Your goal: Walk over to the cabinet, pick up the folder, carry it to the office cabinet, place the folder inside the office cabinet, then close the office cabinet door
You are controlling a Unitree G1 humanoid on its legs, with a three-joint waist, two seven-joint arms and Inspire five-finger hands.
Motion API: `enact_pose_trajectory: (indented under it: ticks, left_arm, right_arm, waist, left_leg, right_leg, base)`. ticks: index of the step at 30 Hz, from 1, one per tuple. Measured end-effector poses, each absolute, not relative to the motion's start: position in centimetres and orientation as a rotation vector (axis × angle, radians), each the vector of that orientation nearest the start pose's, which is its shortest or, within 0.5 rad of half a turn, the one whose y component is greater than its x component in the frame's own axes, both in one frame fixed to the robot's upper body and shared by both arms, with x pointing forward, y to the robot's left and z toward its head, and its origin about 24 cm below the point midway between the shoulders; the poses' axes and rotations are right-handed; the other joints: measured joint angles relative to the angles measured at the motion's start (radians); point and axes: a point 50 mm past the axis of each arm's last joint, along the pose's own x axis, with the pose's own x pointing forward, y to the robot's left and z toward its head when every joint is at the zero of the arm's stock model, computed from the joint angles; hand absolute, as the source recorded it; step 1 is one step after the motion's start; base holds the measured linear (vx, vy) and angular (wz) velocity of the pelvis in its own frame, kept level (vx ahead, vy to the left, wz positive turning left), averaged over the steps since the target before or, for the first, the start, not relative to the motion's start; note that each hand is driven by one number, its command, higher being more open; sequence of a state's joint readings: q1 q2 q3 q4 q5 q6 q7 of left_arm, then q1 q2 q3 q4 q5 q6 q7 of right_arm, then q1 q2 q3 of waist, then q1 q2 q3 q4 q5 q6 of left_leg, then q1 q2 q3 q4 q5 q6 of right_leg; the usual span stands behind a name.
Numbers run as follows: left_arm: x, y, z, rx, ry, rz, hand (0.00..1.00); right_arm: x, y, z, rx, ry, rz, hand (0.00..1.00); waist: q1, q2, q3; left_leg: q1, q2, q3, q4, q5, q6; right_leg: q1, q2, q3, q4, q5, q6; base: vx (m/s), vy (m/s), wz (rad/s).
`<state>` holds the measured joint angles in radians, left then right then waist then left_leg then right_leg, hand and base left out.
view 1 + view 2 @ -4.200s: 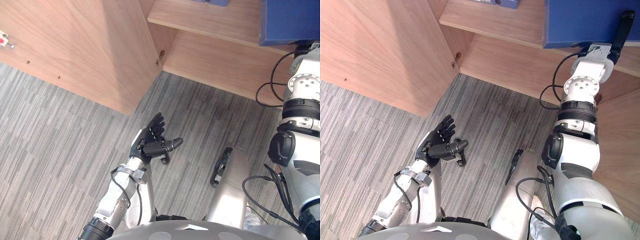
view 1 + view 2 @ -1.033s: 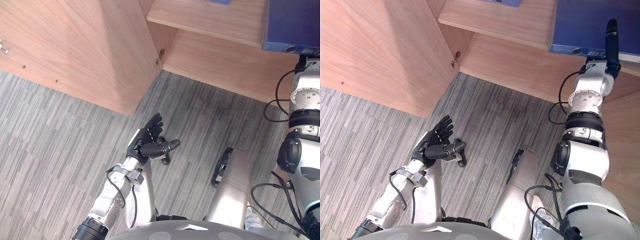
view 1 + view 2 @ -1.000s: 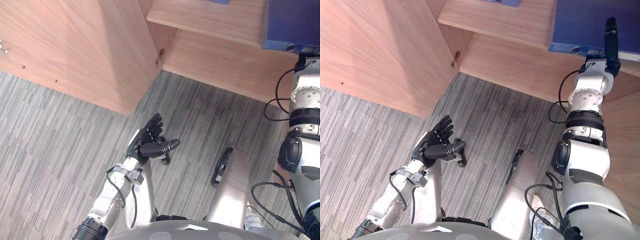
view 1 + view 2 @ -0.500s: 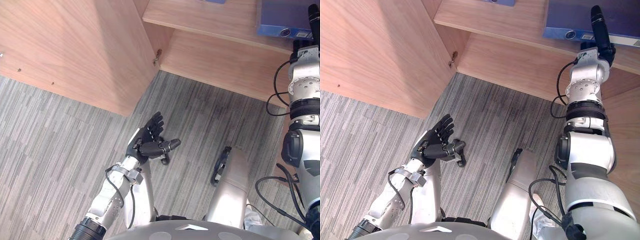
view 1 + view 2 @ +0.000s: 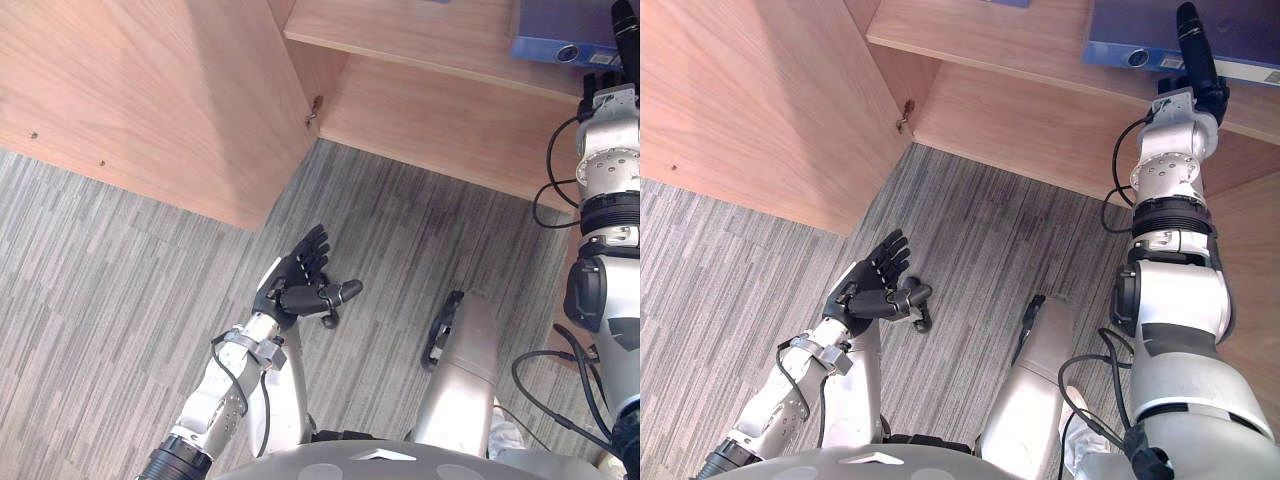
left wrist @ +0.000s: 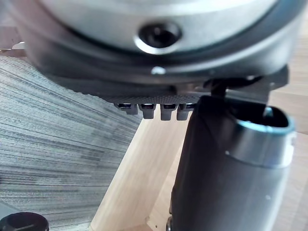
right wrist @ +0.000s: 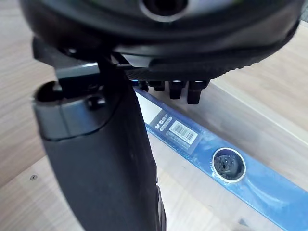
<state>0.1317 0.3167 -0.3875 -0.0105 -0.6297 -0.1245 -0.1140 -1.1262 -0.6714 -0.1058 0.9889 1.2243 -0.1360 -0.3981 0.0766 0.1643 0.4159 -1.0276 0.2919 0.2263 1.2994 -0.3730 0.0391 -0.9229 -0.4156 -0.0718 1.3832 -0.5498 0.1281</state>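
A white label (image 7: 175,129) with a barcode and a line of small print sits on the spine of the blue folder (image 7: 269,192), just beside the spine's round ring hole (image 7: 229,165); the characters are too small to make out with certainty, and nothing else in the cabinet (image 5: 150,90) or on the floor (image 5: 100,280) carries readable text

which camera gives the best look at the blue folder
The right wrist view: the blue folder is seen close up, its spine, label and ring hole plain. Both eye views catch just part of it at the top edge, lying on the wooden shelf, in the right eye view partly behind the right hand.
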Motion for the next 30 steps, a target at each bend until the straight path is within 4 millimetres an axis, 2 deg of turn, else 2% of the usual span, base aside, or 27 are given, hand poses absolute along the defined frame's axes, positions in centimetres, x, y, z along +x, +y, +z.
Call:
enact_pose_trajectory:
  ticks: [5,10,16,19,27,28,30]
  left_arm:
    - [20.7,12.4,1.0,-0.354,0.154,-0.394,1.00]
    - [20.2,12.2,0.5,-0.328,0.190,-0.438,1.00]
    - [19.6,11.7,-0.4,-0.322,0.239,-0.479,1.00]
    - [19.4,11.6,-0.7,-0.315,0.257,-0.490,1.00]
    - [18.9,11.5,-1.0,-0.289,0.284,-0.546,1.00]
    - [18.8,11.3,-1.1,-0.289,0.289,-0.555,1.00]
    - [18.6,11.1,-1.2,-0.289,0.294,-0.565,1.00]
  right_arm:
    - [38.0,-32.4,25.2,0.924,-0.349,-0.599,1.00]
    - [38.5,-31.5,24.0,0.965,-0.321,-0.576,1.00]
    - [38.6,-31.6,22.9,0.883,-0.273,-0.578,1.00]
    - [38.4,-31.9,21.7,0.838,-0.243,-0.575,1.00]
    - [38.1,-32.2,18.8,0.890,-0.197,-0.580,1.00]
    - [37.7,-31.3,13.8,0.956,-0.025,-0.622,1.00]
    - [37.5,-30.0,11.1,0.986,0.078,-0.631,1.00]
  waist:
    - [-0.001,0.000,0.000]
    - [-0.003,-0.001,0.000]
    - [-0.007,-0.001,0.000]
    - [-0.007,-0.001,0.000]
    - [-0.007,-0.014,-0.002]
    - [0.000,-0.016,-0.002]
    - [0.003,-0.017,-0.002]
  left_leg:
    - [0.007,0.002,0.001,-0.003,0.000,0.000]
    - [0.033,0.015,0.003,-0.018,-0.003,-0.006]
    - [0.050,0.017,0.012,-0.035,-0.003,-0.007]
    - [0.059,0.017,0.013,-0.040,-0.004,-0.009]
    - [0.073,0.017,0.016,-0.047,-0.003,-0.010]
    - [0.082,0.015,0.018,-0.056,-0.004,-0.012]
    - [0.082,0.014,0.020,-0.060,-0.003,-0.012]
  right_leg:
    - [0.005,0.003,0.000,-0.004,0.000,0.000]
    - [0.031,0.019,-0.003,-0.032,0.007,-0.001]
    - [0.039,0.027,-0.002,-0.055,0.017,0.002]
    - [0.049,0.028,-0.003,-0.058,0.017,0.002]
    - [0.055,0.030,-0.001,-0.061,0.017,0.001]
    - [0.064,0.030,-0.003,-0.070,0.017,0.002]
    - [0.064,0.029,-0.004,-0.074,0.018,0.002]
  base:
    - [0.00,0.001,-0.01]
    - [0.01,0.013,-0.08]
    - [0.02,0.024,-0.05]
    - [0.00,0.000,0.00]
    - [0.00,0.007,0.00]
    - [0.01,0.052,0.00]
    - [0.01,0.028,0.00]
